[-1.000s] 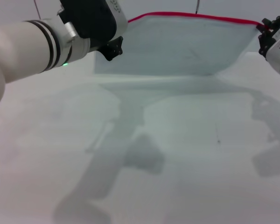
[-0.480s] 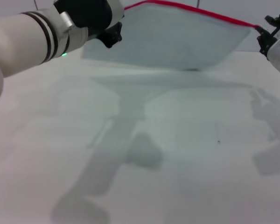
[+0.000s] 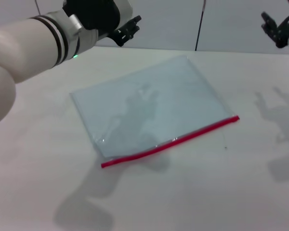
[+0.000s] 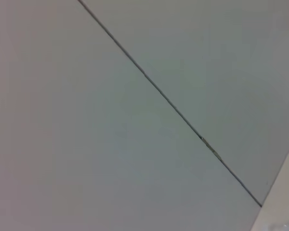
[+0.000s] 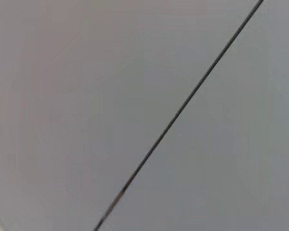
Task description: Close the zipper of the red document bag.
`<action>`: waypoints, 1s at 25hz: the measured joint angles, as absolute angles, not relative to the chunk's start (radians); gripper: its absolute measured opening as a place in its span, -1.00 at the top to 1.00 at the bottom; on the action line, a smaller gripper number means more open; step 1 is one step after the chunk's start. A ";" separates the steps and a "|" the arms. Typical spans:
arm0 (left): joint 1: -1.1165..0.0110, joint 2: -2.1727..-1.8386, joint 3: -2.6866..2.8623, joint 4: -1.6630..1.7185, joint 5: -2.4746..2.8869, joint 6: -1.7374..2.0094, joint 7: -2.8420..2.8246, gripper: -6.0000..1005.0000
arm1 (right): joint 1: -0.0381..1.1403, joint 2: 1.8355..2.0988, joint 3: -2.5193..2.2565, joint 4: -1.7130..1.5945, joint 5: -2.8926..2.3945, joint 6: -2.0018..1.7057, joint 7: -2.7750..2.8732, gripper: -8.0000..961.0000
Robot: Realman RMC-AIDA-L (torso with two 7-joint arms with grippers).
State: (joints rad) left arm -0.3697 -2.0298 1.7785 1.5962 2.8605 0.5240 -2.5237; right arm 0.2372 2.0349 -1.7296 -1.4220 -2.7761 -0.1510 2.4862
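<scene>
The red document bag [image 3: 149,103] lies flat on the white table [image 3: 33,159], a translucent pale blue-grey pouch turned at an angle. Its zipper [image 3: 171,141] is the thin red strip along the long edge nearest me. My left gripper [image 3: 129,29] hangs open in the air above the table's far left, apart from the bag, holding nothing. My right gripper [image 3: 273,29] is open at the far right, also raised and clear of the bag. Neither wrist view shows the bag or any fingers.
A grey wall with a dark vertical seam [image 3: 199,24] stands behind the table. That seam crosses both wrist views as a thin dark line [image 4: 168,98] [image 5: 178,110]. Arm shadows fall on the table around the bag.
The bag was hanging in the air between both grippers; now it lies flat on the table, zipper edge toward me. Both grippers have let go and opened.
</scene>
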 joint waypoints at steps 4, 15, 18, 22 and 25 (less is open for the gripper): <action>-0.369 -2.030 1.779 1.589 2.858 0.493 -2.561 -0.02 | 0.219 2.036 -1.763 -1.419 -2.773 -0.081 2.517 -0.21; -0.182 -2.028 1.873 1.497 2.796 -0.040 -2.630 -0.75 | 0.171 2.035 -1.994 -1.215 -2.576 0.437 2.535 -0.20; -0.163 -2.029 1.929 1.385 2.769 -0.260 -2.634 -0.76 | 0.190 2.034 -2.102 -1.102 -2.474 0.658 2.534 -0.20; -0.168 -2.030 1.981 1.242 2.696 -0.474 -2.635 -0.76 | 0.241 2.035 -2.240 -0.951 -2.305 0.864 2.533 -0.20; -0.187 -2.029 2.018 1.127 2.621 -0.614 -2.639 -0.77 | 0.303 2.035 -2.356 -0.847 -2.145 0.979 2.536 -0.19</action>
State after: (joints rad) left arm -0.1872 -2.0294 2.0185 1.1272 2.6206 -0.6138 -2.6387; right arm 0.3029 2.0347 -2.3558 -0.8473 -2.1446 0.9793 2.5358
